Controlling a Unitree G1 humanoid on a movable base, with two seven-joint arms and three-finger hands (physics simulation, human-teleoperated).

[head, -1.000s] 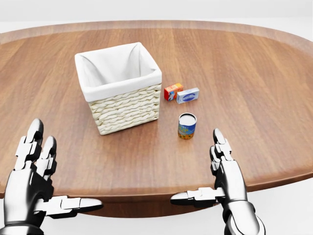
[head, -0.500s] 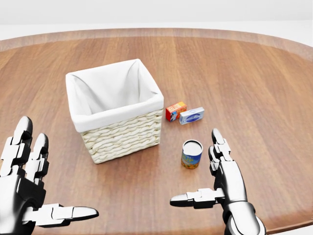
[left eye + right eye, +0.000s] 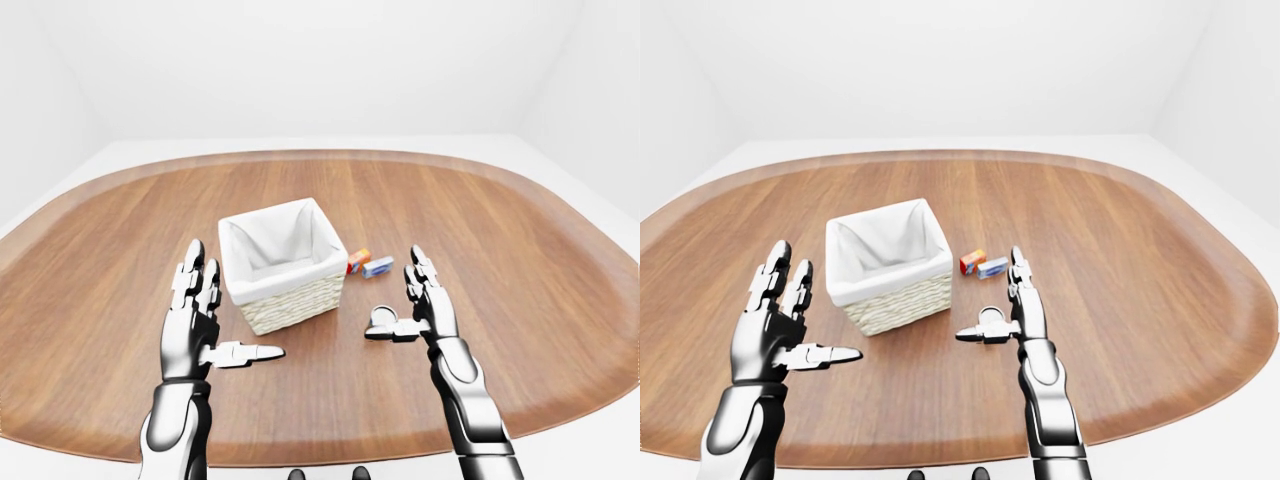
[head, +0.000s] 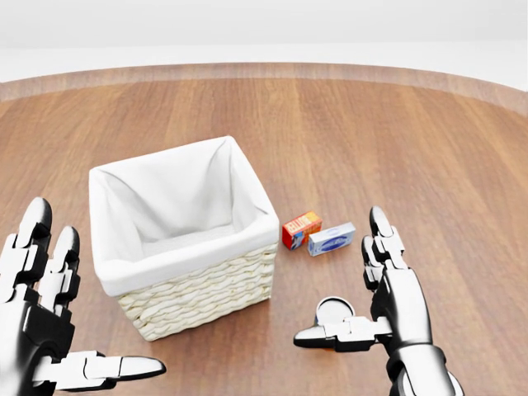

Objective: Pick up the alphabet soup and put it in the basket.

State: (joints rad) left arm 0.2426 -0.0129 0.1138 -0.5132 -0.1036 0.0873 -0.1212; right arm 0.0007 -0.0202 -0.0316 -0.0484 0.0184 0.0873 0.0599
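In the head view, the left hand (image 4: 45,330) hovers with fingers spread; the lined wicker basket (image 4: 183,235) stands on the desk (image 4: 412,148); the alphabet soup (image 4: 334,310) sits beyond the spread-fingered right hand's (image 4: 388,309) thumb

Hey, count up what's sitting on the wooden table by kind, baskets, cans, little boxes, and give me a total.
Baskets: 1, the basket with a white liner.
Cans: 1, the alphabet soup, partly hidden behind the right hand.
Small boxes: 2, the orange box and the blue box, lying side by side.
Total: 4 things on the table.
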